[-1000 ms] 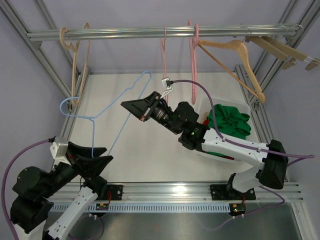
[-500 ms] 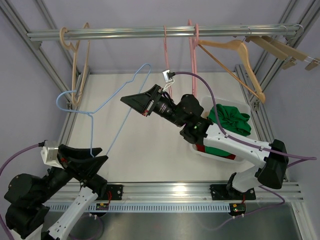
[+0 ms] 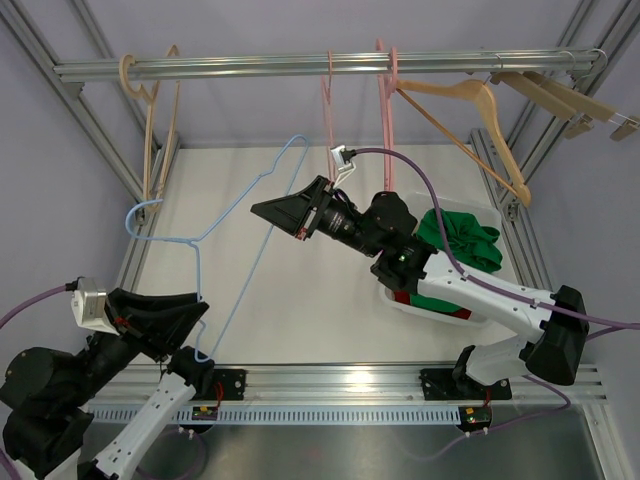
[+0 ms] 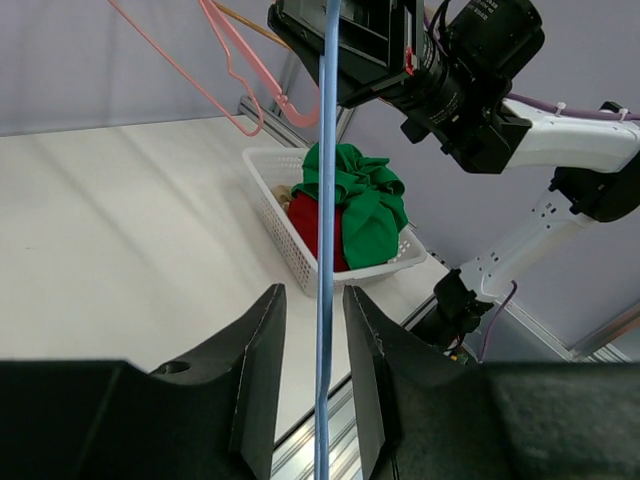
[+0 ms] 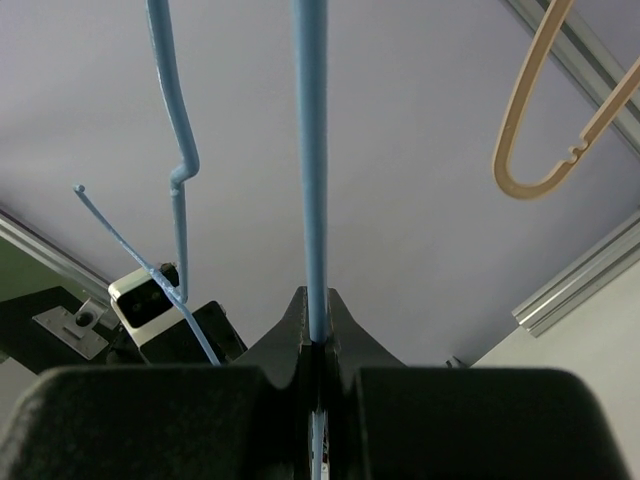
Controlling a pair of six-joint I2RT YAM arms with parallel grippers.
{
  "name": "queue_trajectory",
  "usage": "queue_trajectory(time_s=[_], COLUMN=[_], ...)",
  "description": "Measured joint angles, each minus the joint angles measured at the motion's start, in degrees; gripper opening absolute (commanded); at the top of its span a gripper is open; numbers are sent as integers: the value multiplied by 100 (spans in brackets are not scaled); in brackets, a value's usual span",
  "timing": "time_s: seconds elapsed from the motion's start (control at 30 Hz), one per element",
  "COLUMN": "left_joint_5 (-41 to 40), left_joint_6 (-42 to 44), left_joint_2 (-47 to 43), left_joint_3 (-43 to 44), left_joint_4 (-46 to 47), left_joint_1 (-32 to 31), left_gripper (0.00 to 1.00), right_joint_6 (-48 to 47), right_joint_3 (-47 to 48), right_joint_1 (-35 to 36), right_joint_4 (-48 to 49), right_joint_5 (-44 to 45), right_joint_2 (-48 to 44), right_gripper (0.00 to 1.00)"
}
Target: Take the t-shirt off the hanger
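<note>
The green t-shirt (image 4: 355,195) lies bunched in a white basket (image 4: 275,205) on the worktop (image 4: 120,220), atop a red garment (image 4: 305,220) and well apart from the bare blue hanger (image 4: 326,250); the right gripper (image 5: 312,310) has its jaws clamped on the wire, while the left gripper (image 4: 313,295) has its jaws parted around the wire, a gap showing on each side; with the shirt apparently off, what remains looks like putting away the empty hanger, best done on 1 firm clamp, the hook kept clear of the tan hanger (image 3: 150,150) on the rail (image 3: 300,66); the overhead view shows the hanger's lowest corner beside the left gripper, and the right arm covers part of the basket.
</note>
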Motion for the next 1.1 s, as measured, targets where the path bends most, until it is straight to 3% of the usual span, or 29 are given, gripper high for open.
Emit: queue_trajectory(time_s=[0.2, 0.37, 0.53, 0.63, 0.73, 0.87, 1.1], left_joint_5=[116, 109, -634, -1381, -1965, -2417, -2568], left_joint_6=[-31, -17, 74, 199, 341, 511, 688], left_joint_2=[109, 107, 151, 223, 337, 647, 2033], left_joint_3=[-28, -26, 186, 511, 844, 1023, 1064], left_joint_4=[44, 70, -367, -721, -966, -1086, -1235], left_joint_1=[0, 0, 0, 0, 0, 0, 0], left_gripper=[0, 0, 0, 0, 0, 0, 0], right_joint_6=[2, 15, -114, -319, -542, -881, -1482], right_joint_3=[0, 4, 404, 546, 546, 352, -372], right_joint_1=[-9, -26, -44, -44, -44, -44, -44], right_joint_4=[2, 4, -531, -931, -1276, -1698, -2321], right_joint_5=[-138, -146, -280, -385, -372, -232, 151], right_joint_2=[11, 57, 302, 374, 372, 160, -1187], right_gripper=[0, 0, 58, 74, 82, 84, 87])
